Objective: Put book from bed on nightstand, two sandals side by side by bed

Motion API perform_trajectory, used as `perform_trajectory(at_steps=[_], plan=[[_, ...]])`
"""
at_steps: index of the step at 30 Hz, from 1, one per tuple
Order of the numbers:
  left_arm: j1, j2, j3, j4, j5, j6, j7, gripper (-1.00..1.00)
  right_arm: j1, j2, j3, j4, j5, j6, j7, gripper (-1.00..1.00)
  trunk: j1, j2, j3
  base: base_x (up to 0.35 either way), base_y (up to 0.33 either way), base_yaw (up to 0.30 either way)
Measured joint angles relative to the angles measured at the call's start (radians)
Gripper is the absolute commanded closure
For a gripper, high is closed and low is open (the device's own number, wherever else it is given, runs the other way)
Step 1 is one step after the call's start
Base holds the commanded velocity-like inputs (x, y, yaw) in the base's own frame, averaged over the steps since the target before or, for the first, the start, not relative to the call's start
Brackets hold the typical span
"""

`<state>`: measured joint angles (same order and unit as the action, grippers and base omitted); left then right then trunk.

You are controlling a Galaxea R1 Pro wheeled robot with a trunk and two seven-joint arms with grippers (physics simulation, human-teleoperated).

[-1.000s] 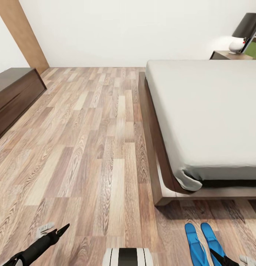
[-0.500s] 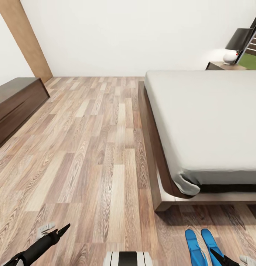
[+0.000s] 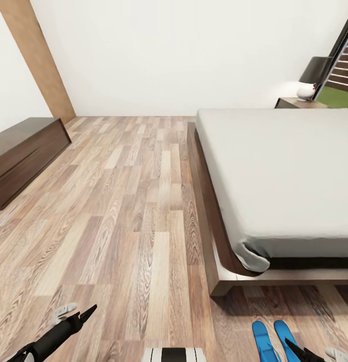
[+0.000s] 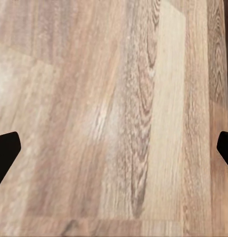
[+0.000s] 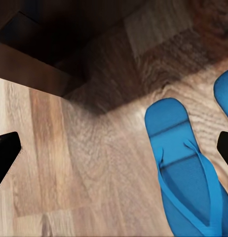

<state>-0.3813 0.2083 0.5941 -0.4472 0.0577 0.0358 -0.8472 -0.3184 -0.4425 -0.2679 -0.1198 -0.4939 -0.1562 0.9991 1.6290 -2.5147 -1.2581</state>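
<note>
The bed (image 3: 279,181), grey mattress on a dark wooden frame, takes up the right side of the head view. Two blue sandals lie side by side on the floor just off its near corner, one (image 3: 263,341) left of the other (image 3: 286,336). A nightstand (image 3: 293,103) stands against the wall beyond the bed. The book is out of view. My right gripper (image 3: 312,348) is open, low over the sandals; its wrist view has one sandal (image 5: 185,173) between the fingers and the other (image 5: 225,94) at the edge. My left gripper (image 3: 79,309) is open over bare floor (image 4: 114,123).
A long low brown bench (image 3: 23,151) stands by the left wall, beside a wooden panel (image 3: 38,55). A dark-shaded lamp (image 3: 315,69) and a small white object (image 3: 305,90) sit on the nightstand. A black-framed window (image 3: 344,60) is at the far right. Wood floor (image 3: 133,201) stretches ahead.
The whole head view has shifted: bed, bench and wall sit lower and more of the far window shows, so the camera has moved. Both grippers hold their places.
</note>
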Motion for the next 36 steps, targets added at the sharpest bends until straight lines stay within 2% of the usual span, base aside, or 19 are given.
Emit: perform_trajectory(at_steps=[9,11,13,18,21,23,28,36], plan=[[0.000,-0.018,0.000,0.000,-0.054,-0.026,0.051,-1.00,0.000,0.006,0.000,0.000,0.000,0.000,-0.006,-1.00,-0.004,0.002,0.035,0.000,0.000,0.000],[0.000,-0.023,-0.001,0.009,-0.060,-0.035,0.076,-1.00,0.000,0.007,0.001,0.000,0.000,-0.001,-0.034,-1.00,-0.005,0.003,0.043,0.000,0.000,0.000],[0.000,-0.031,-0.002,0.047,-0.069,-0.050,0.111,-1.00,0.000,0.007,0.002,0.001,0.000,-0.001,-0.103,-1.00,-0.006,0.003,0.050,0.000,0.000,0.000],[0.000,-0.038,-0.002,0.110,-0.085,-0.104,0.148,-1.00,0.000,0.012,0.005,0.001,0.000,-0.003,-0.193,-1.00,-0.008,0.004,0.070,0.000,0.000,0.000],[0.000,-0.041,-0.004,0.158,-0.100,-0.145,0.163,-1.00,0.000,0.031,0.006,0.001,0.000,-0.003,-0.221,-1.00,-0.009,0.005,0.081,0.000,0.000,0.000],[0.000,-0.055,-0.005,0.187,-0.112,-0.159,0.181,-1.00,0.000,0.057,0.008,0.002,0.001,-0.003,-0.229,-1.00,-0.010,0.005,0.089,0.000,0.000,0.000],[0.000,-0.087,-0.004,0.203,-0.133,-0.168,0.220,-1.00,0.000,0.087,0.006,0.001,0.001,-0.003,-0.233,-1.00,-0.013,0.007,0.108,0.000,0.000,0.000],[0.000,-0.097,-0.003,0.208,-0.143,-0.171,0.240,-1.00,0.000,0.095,0.006,0.001,0.004,-0.003,-0.233,-1.00,-0.016,0.008,0.139,0.000,0.000,0.000]])
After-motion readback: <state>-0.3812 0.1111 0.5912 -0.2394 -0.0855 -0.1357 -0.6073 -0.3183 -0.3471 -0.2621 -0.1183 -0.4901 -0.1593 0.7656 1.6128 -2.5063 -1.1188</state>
